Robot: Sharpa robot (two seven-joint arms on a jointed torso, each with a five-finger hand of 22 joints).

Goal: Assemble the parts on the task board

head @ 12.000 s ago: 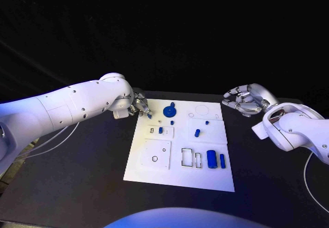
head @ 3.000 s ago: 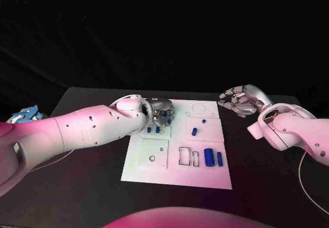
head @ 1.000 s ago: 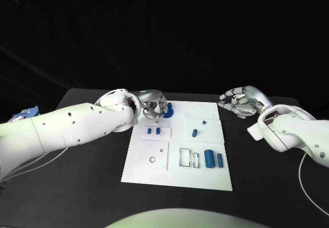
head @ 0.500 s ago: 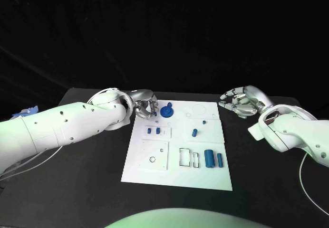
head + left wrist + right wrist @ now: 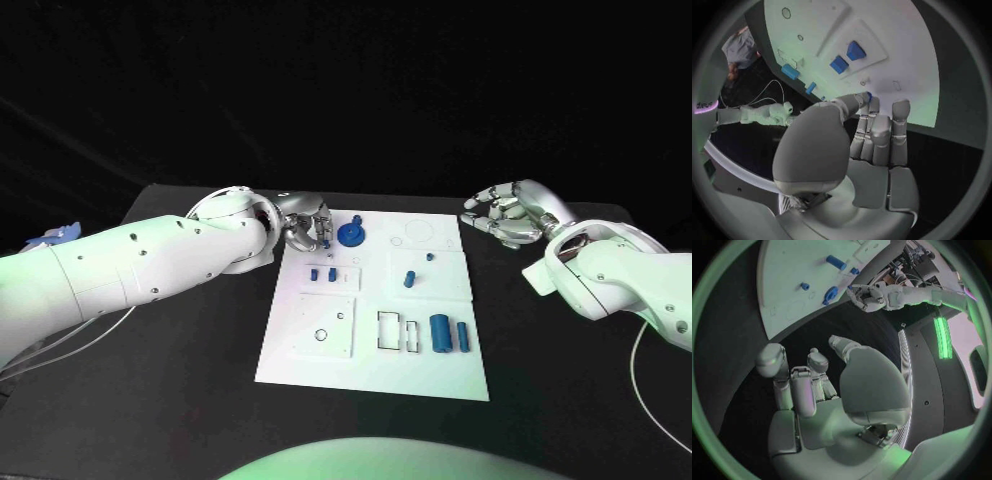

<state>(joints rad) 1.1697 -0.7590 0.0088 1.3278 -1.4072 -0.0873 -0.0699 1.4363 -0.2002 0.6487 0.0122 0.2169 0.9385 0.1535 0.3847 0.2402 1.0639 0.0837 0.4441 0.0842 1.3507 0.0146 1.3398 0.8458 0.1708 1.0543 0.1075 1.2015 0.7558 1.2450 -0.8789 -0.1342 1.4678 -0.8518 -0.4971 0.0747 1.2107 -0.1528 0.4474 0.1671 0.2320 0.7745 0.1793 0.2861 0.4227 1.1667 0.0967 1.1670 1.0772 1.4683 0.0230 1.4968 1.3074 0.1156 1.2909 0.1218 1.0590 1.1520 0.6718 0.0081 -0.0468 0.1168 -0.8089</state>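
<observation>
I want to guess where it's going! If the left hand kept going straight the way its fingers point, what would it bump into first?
Probably the round blue part at the board's far end. The left hand sits just beside it, fingers aimed that way. Depth is hard to judge, so it might pass above it.

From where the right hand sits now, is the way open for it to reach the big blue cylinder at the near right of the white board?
Probably yes. The right hand hangs open beyond the white board's far right corner, holding nothing, and nothing stands between it and the big blue cylinder. The left hand is across the board.
</observation>
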